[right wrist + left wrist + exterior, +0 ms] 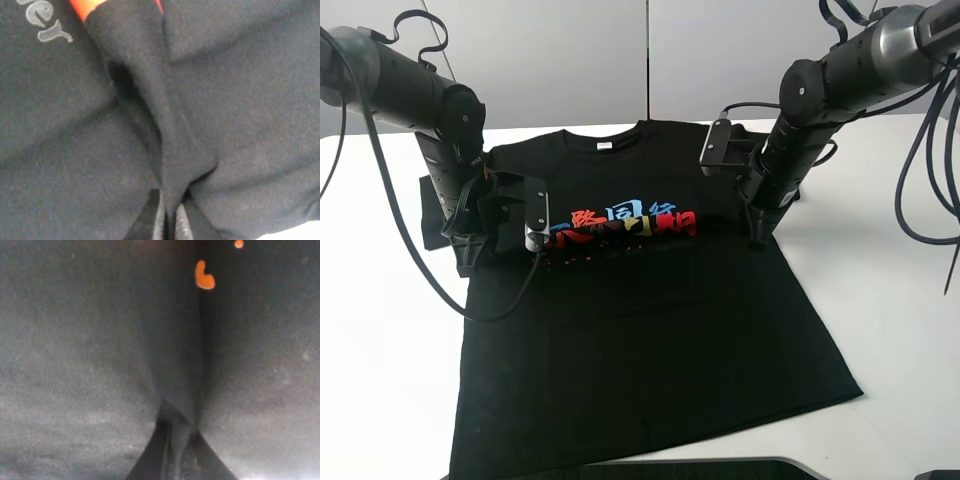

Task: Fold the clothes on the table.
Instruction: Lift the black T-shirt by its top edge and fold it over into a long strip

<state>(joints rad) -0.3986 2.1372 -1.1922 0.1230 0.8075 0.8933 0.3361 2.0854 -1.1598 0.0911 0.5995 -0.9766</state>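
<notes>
t-shirt (650, 340) flat on table (380, 380), collar (605, 142) far, hem (720, 415) near

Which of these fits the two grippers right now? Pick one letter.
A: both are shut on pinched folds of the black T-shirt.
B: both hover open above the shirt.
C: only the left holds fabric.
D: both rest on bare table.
A: the left gripper and right gripper each clamp a raised ridge of the T-shirt.

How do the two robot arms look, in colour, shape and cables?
The left arm and the right arm are black, made of round tubes with glossy grey joints. Loose black cables loop off each. A boxy black camera unit sits near each wrist.
</notes>
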